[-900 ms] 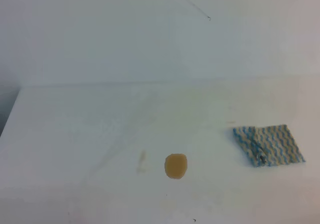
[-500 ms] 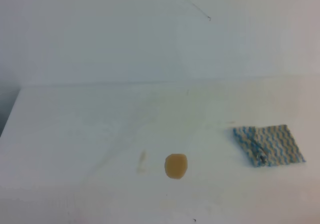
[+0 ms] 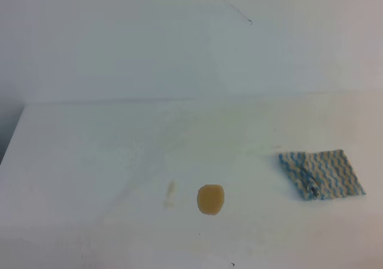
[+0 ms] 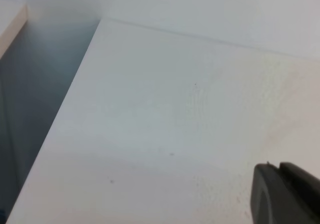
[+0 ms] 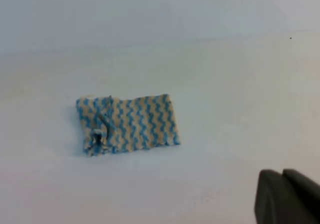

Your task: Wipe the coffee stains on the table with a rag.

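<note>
Table (image 3: 90, 161): broad white top, faint smudges, fills most of the high view. Against the two earlier high-view frames nothing on it has shifted; no arm enters that view. Judgement: the task has not begun, the approach to the cloth is still to come.

Wall (image 3: 119, 41): plain white, behind the table, with a thin dark line near its top.

Rag (image 3: 321, 174): blue-and-white zigzag cloth, lying flat on the right side of the table, one end folded over with a small dark tuft at the fold. Same place and shape as before. In the right wrist view the rag (image 5: 126, 123) lies up and left of the gripper, well apart, nothing touching it.

Coffee stains (image 3: 210, 199): round tan blot near the front middle, with a fainter pale streak just to its left. Both untouched, full outline, well apart from the rag.

Right gripper (image 5: 287, 196): only dark fingertips in the lower right corner; the two tips sit together, closed on nothing. It would need to open before taking the rag.

Left gripper (image 4: 285, 191): dark tips in the lower right corner of its view, over bare table near the left edge. Tips appear close together, but I cannot tell its state for certain.

Obstructions: none seen between rag and blot. A few tiny dark specks near the front edge, not part of the job.
</note>
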Motion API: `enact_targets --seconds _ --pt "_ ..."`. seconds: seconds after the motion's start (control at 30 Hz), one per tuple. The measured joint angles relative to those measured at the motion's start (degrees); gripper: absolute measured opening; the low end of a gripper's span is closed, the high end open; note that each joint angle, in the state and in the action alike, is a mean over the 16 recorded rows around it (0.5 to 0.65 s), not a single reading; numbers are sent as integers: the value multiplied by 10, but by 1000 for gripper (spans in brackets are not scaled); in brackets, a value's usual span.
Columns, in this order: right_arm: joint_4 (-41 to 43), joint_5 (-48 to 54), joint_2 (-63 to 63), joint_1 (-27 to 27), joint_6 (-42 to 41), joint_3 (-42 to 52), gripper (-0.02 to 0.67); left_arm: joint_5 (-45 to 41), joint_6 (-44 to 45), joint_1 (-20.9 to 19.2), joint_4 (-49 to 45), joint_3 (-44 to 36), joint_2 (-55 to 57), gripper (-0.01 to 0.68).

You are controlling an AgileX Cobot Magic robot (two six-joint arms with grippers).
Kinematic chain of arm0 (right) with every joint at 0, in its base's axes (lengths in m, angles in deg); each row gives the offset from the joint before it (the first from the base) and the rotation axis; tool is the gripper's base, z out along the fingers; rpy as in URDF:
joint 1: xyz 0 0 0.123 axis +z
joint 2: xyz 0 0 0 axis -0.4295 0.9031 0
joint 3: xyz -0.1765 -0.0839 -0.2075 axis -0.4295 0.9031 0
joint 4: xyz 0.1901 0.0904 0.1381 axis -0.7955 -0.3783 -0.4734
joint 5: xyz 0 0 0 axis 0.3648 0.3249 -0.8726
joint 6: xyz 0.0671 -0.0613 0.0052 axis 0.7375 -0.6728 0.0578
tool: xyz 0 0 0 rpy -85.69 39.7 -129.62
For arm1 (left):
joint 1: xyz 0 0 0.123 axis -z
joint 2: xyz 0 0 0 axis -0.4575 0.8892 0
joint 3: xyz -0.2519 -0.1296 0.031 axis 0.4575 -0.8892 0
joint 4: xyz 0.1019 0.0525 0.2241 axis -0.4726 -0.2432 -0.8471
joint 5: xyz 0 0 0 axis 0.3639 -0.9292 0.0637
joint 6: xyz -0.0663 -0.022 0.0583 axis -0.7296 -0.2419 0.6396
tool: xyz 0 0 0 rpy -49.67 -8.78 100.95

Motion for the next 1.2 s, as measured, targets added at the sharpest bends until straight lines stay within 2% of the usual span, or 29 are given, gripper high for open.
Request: enact_targets --seconds 0.3,0.53,1.03,1.2 --pt "0 -17 0 0 0 -1 -3 0 0 0 0 0 0 0" --pt "-1 -87 0 0 1 -1 -3 0 0 0 0 0 0 0" --pt "-11 -406 -1 0 11 -1 -3 1 0 0 0 0 0 0" --pt "-15 -479 -2 0 16 -6 -3 1 0 0 0 0 0 0"
